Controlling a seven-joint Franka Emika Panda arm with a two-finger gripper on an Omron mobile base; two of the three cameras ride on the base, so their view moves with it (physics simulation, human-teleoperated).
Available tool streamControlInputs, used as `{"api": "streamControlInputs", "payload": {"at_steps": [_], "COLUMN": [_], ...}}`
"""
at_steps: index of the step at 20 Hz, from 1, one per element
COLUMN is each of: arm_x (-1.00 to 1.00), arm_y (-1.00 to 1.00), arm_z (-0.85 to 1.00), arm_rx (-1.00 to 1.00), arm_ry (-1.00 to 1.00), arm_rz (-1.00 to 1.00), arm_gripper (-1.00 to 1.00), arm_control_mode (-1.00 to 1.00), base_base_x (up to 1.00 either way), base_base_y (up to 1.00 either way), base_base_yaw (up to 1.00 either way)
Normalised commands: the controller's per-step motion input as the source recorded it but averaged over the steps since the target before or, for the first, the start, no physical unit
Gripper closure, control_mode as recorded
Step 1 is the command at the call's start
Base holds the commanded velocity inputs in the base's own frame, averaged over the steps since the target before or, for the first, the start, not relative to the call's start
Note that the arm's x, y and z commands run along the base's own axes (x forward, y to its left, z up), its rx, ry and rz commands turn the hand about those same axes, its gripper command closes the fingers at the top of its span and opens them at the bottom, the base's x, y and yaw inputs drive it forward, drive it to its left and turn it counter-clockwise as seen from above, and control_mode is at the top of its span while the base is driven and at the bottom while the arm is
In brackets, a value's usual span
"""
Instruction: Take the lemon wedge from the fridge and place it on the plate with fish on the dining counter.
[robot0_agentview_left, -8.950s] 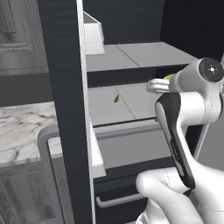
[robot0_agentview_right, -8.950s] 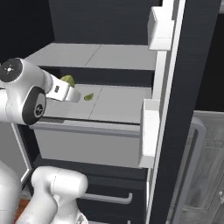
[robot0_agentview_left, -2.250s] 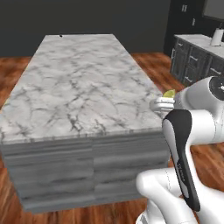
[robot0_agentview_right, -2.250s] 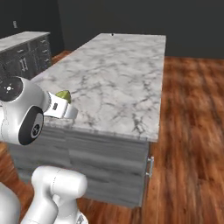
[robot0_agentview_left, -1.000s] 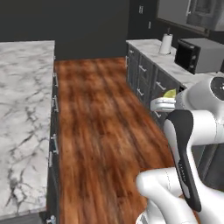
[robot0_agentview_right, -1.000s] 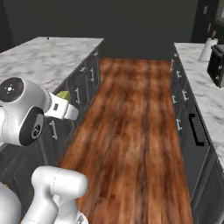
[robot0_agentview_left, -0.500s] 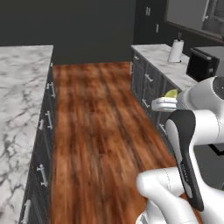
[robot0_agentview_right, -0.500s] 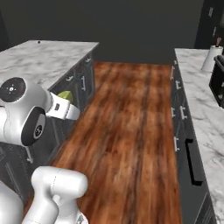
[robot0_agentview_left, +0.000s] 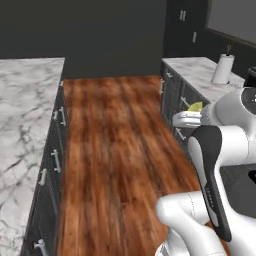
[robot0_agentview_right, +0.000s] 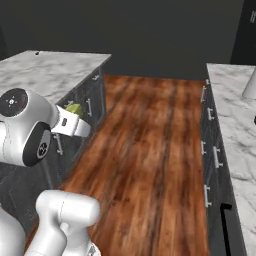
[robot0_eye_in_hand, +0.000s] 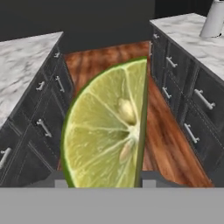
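Note:
The lemon wedge (robot0_eye_in_hand: 109, 131) looms large and close in the hand view, a yellow-green slice with pale seeds, rind curving to the left. My gripper (robot0_agentview_left: 190, 114) is shut on it, holding it up at about counter height over the floor. From the right base view the lemon wedge (robot0_agentview_right: 74, 108) pokes up above the gripper (robot0_agentview_right: 75, 119). The dining counter (robot0_agentview_left: 25, 100) with its white marble top runs along the left; its dark drawer fronts (robot0_eye_in_hand: 41, 127) face the aisle. The fridge and the plate with fish are out of view.
A wooden floor aisle (robot0_agentview_left: 115, 145) runs ahead between the dining counter and a narrower marble-topped wall cabinet (robot0_agentview_left: 197, 70) on the right. A white paper towel roll (robot0_agentview_left: 221, 69) stands on that cabinet. A dark wall closes the far end.
The whole picture has shifted: the base has driven on, so the aisle now lies more ahead. The lemon wedge stays in the gripper, and the arm's pose is unchanged.

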Motion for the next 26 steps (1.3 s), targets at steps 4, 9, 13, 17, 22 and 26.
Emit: {"api": "streamControlInputs", "payload": {"at_steps": [4,9,13,17,22,26], "arm_x": [0.00,0.00,0.00,0.00,0.00,0.00], "arm_y": [0.00,0.00,0.00,0.00,0.00,0.00], "arm_z": [0.00,0.00,0.00,0.00,0.00,0.00], "arm_rx": [0.00,0.00,0.00,0.00,0.00,0.00], "arm_ry": [0.00,0.00,0.00,0.00,0.00,0.00], "arm_rz": [0.00,0.00,0.00,0.00,0.00,0.00], "arm_gripper": [1.00,1.00,1.00,1.00,1.00,1.00], "arm_control_mode": [1.00,1.00,1.00,1.00,1.00,1.00], "base_base_x": [1.00,1.00,1.00,1.00,1.00,1.00], "base_base_y": [0.00,0.00,0.00,0.00,0.01,0.09], "base_base_yaw": [0.15,0.14,0.13,0.02,0.00,0.00]}}
